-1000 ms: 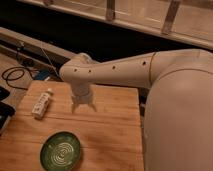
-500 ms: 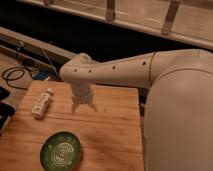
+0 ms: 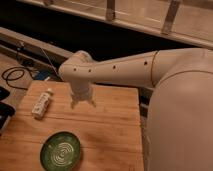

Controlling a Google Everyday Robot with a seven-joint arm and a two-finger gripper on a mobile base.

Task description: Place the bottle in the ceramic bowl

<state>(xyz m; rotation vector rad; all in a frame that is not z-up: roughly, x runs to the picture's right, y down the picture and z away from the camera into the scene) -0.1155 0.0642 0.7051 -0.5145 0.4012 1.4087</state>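
Observation:
The small white bottle (image 3: 41, 104) lies on its side on the left part of the wooden table (image 3: 110, 135). The dark green ceramic bowl (image 3: 61, 150) with pale rings inside sits at the table's front left, empty. My gripper (image 3: 82, 103) hangs from the white arm over the back middle of the table, to the right of the bottle and behind the bowl. It holds nothing and touches neither.
A dark object (image 3: 4, 114) sits at the table's left edge. Black cables (image 3: 14, 76) lie on the floor to the left. A dark wall and railing (image 3: 110, 12) run behind the table. My white arm body (image 3: 180, 115) fills the right side.

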